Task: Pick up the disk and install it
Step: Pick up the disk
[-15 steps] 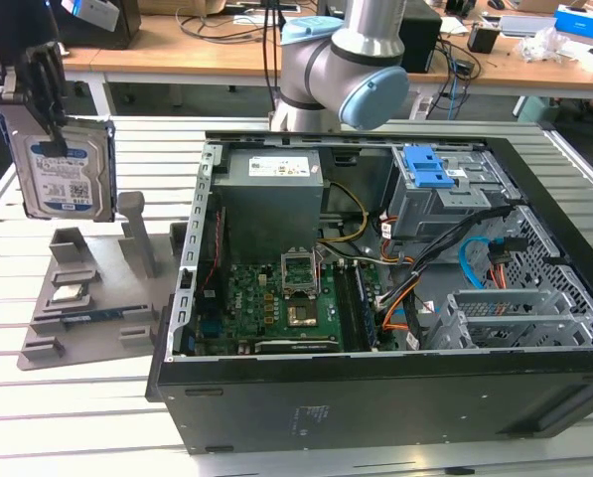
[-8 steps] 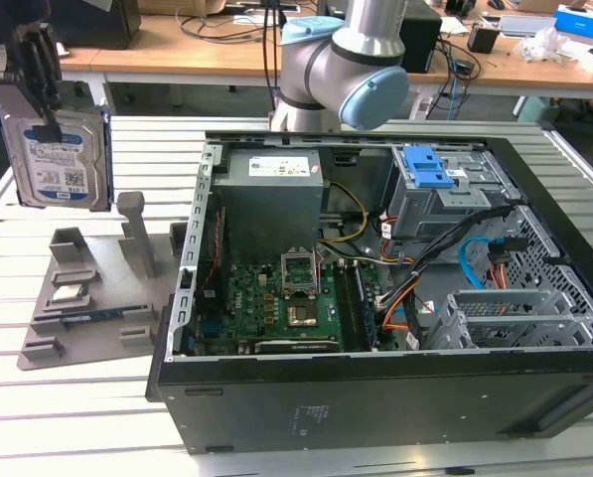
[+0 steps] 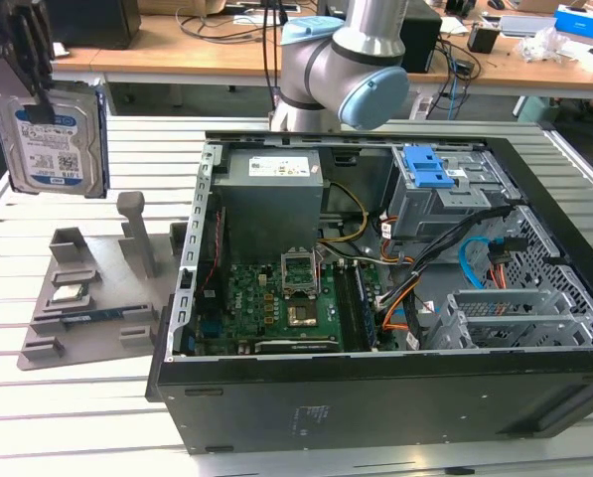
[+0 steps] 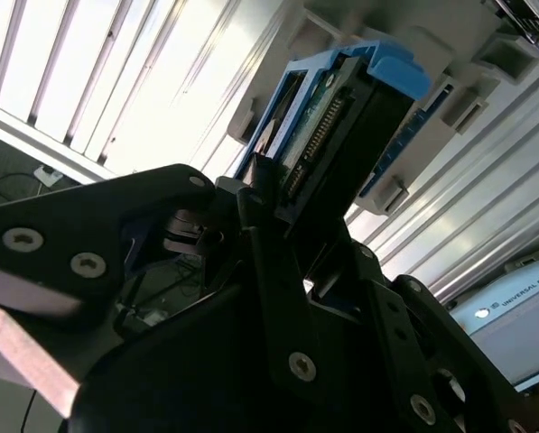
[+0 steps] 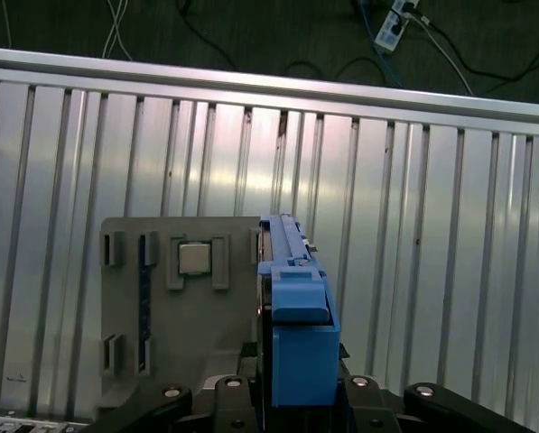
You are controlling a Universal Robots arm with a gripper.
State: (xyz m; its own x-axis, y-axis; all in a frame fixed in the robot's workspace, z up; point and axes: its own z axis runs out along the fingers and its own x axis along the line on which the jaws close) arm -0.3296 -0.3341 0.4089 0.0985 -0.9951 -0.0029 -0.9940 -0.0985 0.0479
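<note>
The disk (image 3: 58,139), a silver hard drive with a white-and-blue label in a blue bracket, hangs upright in the air at the exterior view's upper left. My gripper (image 3: 38,99) is shut on its top edge. It hangs above the grey holder tray (image 3: 77,328), clear of it. In the second wrist view the disk (image 4: 341,117) shows edge-on with its connector row, clamped between the black fingers (image 4: 255,212). In the first wrist view the disk (image 5: 294,307) stands edge-on over the tray (image 5: 188,343), rising from the gripper (image 5: 292,397).
An open computer case (image 3: 276,417) lies at the exterior view's right, with a motherboard (image 3: 276,298), a blue latch plate on a grey cage (image 3: 427,169) and loose cables. The tray holds a small silver chip (image 3: 70,292) and a memory stick (image 3: 92,318). The arm's base (image 3: 341,70) stands behind the case.
</note>
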